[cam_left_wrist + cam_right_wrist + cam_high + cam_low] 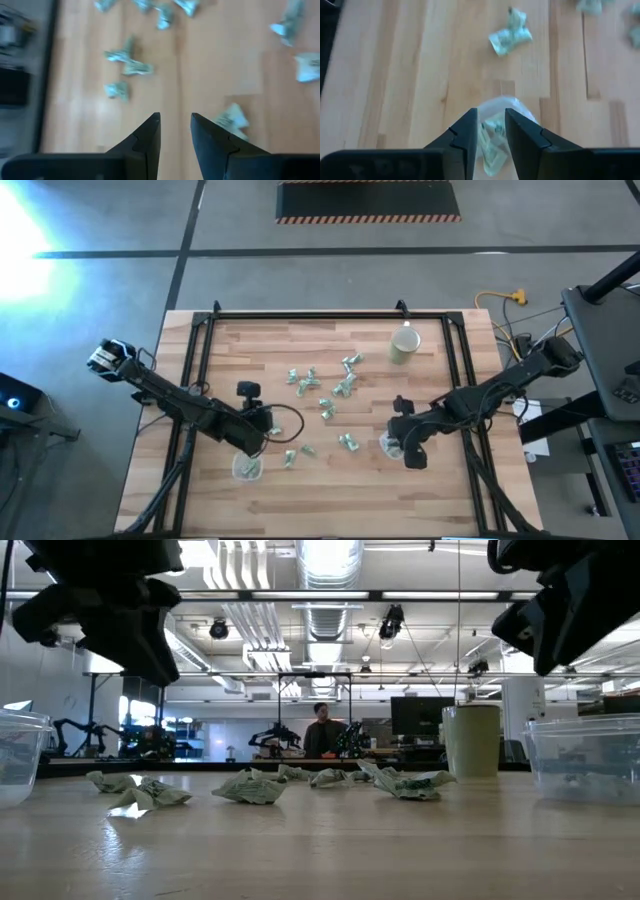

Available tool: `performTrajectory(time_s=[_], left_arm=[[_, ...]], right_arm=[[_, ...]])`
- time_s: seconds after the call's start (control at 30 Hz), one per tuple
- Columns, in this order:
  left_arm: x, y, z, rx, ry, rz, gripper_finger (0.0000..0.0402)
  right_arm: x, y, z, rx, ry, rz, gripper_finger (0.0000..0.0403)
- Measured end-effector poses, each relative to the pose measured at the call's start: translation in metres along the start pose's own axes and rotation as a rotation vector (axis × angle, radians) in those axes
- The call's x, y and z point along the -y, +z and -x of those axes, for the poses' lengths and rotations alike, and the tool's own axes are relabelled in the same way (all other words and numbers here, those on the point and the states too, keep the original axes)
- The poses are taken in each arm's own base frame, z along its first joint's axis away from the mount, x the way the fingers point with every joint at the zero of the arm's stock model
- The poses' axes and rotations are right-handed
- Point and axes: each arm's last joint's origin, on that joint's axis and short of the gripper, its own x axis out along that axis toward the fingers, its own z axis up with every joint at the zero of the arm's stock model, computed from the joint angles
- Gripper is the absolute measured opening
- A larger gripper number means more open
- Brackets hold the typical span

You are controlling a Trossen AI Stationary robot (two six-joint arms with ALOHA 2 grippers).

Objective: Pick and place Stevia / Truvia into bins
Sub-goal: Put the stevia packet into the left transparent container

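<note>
Many crumpled pale green-and-white Stevia sachets [325, 395] lie scattered on the middle of the wooden table [300, 505]. One clear bin [247, 469] stands near the front left and another clear bin [388, 445] at the front right; both hold sachets. My left gripper [175, 117] hovers open above the table beside the left bin, with nothing between its fingers. My right gripper [491, 112] hangs open over the right bin [512, 106]; a sachet [492, 145] in that bin shows through the gap between the fingers.
An opaque beige cup [404, 346] stands at the far right of the table. A black frame [300, 317] runs along the table's far edge and down both sides. Loose sachets [348, 442] lie between the two bins. A person [320, 730] stands in the room beyond.
</note>
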Motion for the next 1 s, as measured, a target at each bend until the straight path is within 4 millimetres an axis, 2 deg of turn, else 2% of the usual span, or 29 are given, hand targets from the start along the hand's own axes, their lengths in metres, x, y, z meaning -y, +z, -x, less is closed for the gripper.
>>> performTrajectory(time_s=[0.13,0.43,0.67,0.87,1.0], left_arm=[[-0.007,0.005,-0.003,-0.026,-0.079,-0.004,0.0091],[-0.037,0.021,-0.019,0.021,-0.062,-0.032,0.0091],[-0.065,0.028,-0.044,0.049,-0.146,-0.008,0.0091],[-0.076,0.029,-0.070,0.024,-0.170,0.004,0.0091],[-0.084,0.029,-0.091,-0.037,-0.161,0.091,0.0091]], right_arm=[[-0.002,0.005,0.003,0.062,0.023,0.052,0.0081],[-0.003,0.012,0.006,0.140,0.025,0.148,0.0070],[-0.003,0.015,0.007,0.182,-0.031,0.198,0.0068],[-0.001,0.015,0.007,0.195,-0.087,0.196,0.0068],[0.000,0.015,0.007,0.204,-0.128,0.200,0.0068]])
